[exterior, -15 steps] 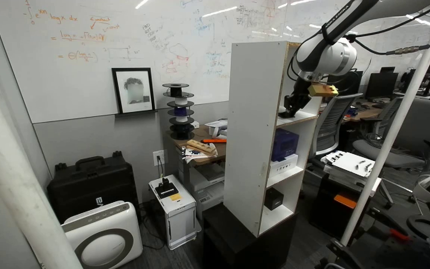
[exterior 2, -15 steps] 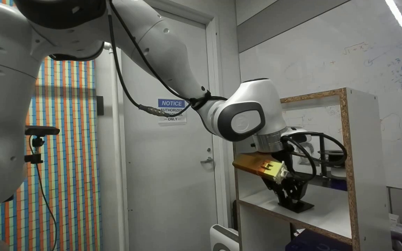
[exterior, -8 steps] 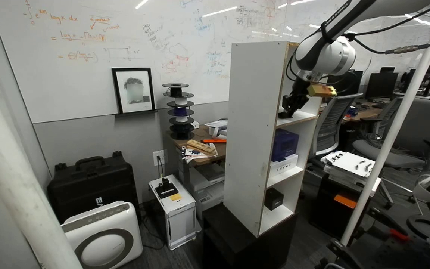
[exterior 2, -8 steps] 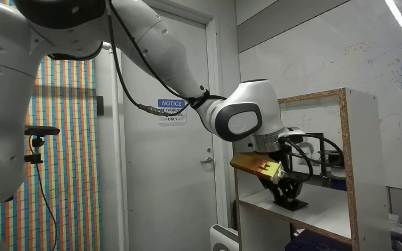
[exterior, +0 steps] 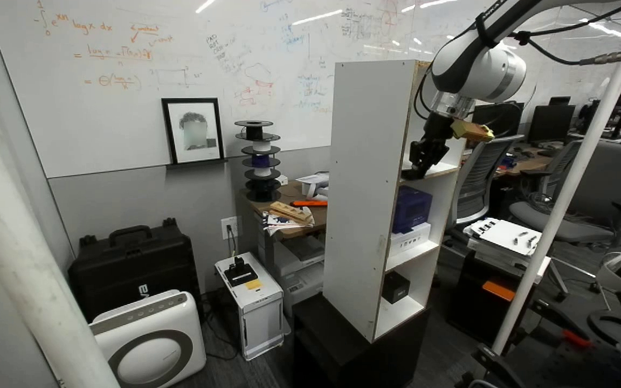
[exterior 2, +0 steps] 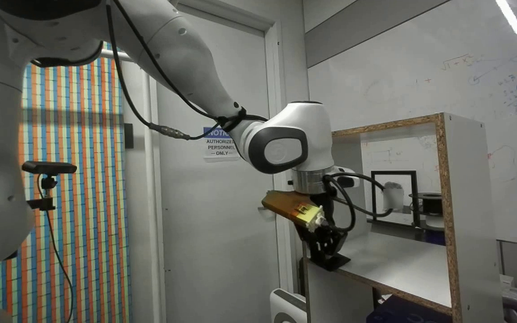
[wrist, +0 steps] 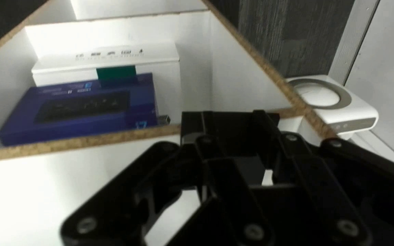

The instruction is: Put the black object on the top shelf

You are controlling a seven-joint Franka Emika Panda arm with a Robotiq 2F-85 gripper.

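My gripper [exterior 2: 328, 252] is at the left front corner of the top shelf [exterior 2: 397, 264] in an exterior view. It is shut on a flat black object [exterior 2: 342, 260]. In the wrist view, the gripper [wrist: 234, 118] has its fingers apart with the black object [wrist: 233, 135] between them and showing on both sides. The object covers part of the shelf's chipboard front edge. I cannot tell whether it touches the board. In an exterior view, the unit's side panel partly hides the gripper [exterior: 417, 168] and the object [exterior: 411, 174].
The shelving unit's side panels [exterior: 370, 188] stand on both sides of the gripper. Below are a purple box [exterior: 412, 209] on a white box [exterior: 410, 238], and a small black box [exterior: 395, 286]. A white appliance [wrist: 333, 102] stands on the floor beside the unit.
The gripper and black object have moved left along the shelf toward its front corner in an exterior view. The arm has shifted left with them. The boxes have not moved.
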